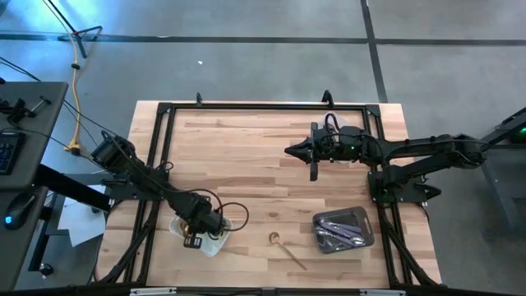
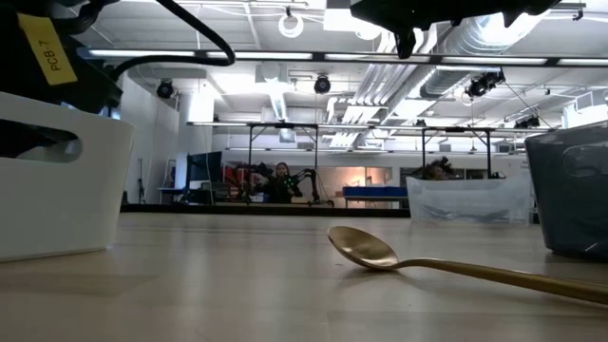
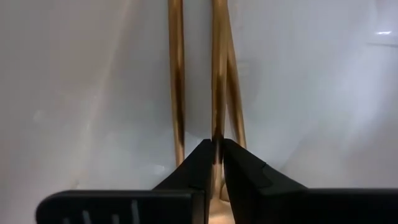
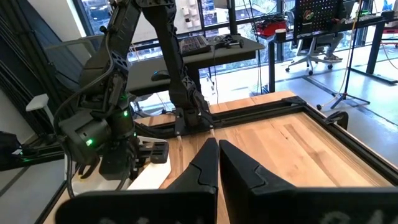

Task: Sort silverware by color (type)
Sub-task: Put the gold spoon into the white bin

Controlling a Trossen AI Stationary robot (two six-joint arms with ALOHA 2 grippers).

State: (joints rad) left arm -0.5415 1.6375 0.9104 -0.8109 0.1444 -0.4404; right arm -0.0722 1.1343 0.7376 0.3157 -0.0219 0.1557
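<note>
1. Gold: one gold spoon [image 1: 283, 247] lies flat on the bare wooden worktop [image 1: 246, 156], bowl toward the far side, between the white tray [image 1: 215, 243] and the grey tray [image 1: 343, 230], touching neither.
2. More gold handles [image 3: 176, 81] lie inside the white tray, along its bottom; three appear to be there, though two overlap in the left wrist view.
3. Left end effector [image 3: 215, 155] reaches down into the white tray. Its fingers pinch one gold handle, with only a sliver of gap around it.
4. Grey tray, near the worktop's right front, holds several dark and silver pieces [image 1: 339, 233]; individual types cannot be made out.
5. Right end effector [image 1: 289, 150] hovers over the worktop's far middle, well apart from both trays, fingers pressed together and holding nothing.
6. Black frame [image 1: 164, 111] borders the worktop.
</note>
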